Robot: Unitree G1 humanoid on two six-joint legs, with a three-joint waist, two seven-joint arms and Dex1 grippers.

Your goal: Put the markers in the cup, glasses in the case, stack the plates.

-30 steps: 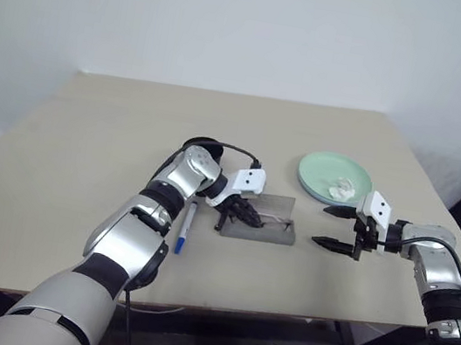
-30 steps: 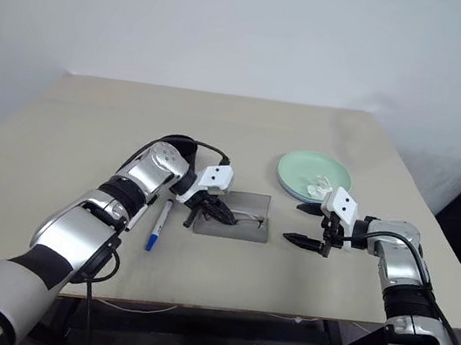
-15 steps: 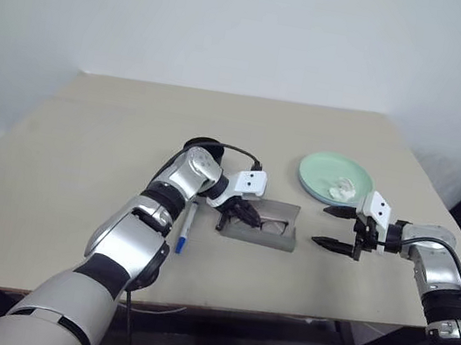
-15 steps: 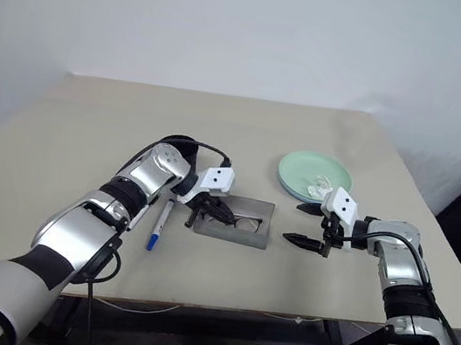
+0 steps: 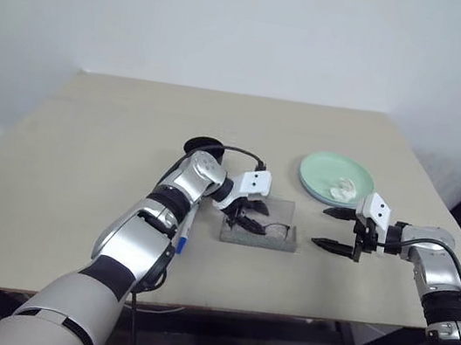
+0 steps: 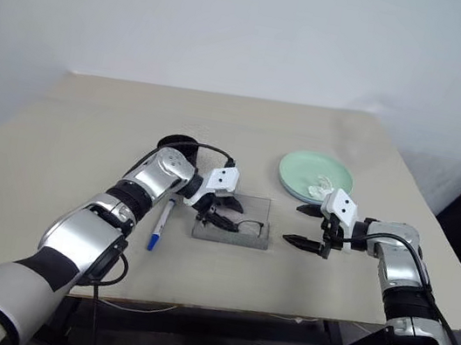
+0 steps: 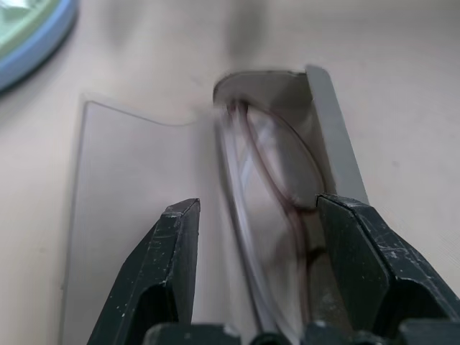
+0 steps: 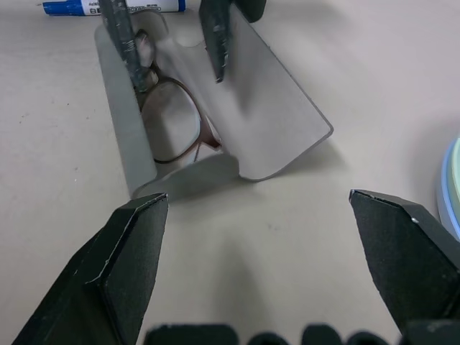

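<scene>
The left gripper (image 5: 246, 215) is right over the open grey case (image 5: 260, 234), its two black fingers (image 7: 167, 267) spread apart and pinching nothing. Between those fingers, the glasses (image 7: 280, 180) lie down inside the case, dark thin frame along its wall. The case's flap lid (image 8: 266, 115) stands up, tilted back on the far side.

Over to the right, the right gripper (image 5: 333, 229) hovers just beside the case's end, fingers (image 8: 118, 266) thrown wide, empty, pointing toward it.

On the other side of the case, the marker (image 5: 184, 230) lies flat on the table (image 5: 83, 157), white with blue ends, partly under the left forearm. The black cup (image 5: 203, 146) sits behind that arm, mostly hidden.

Further right and back, the plates (image 5: 328, 170) are stacked, mint green on light blue, with a crumpled white tissue (image 5: 342, 189) on top.
</scene>
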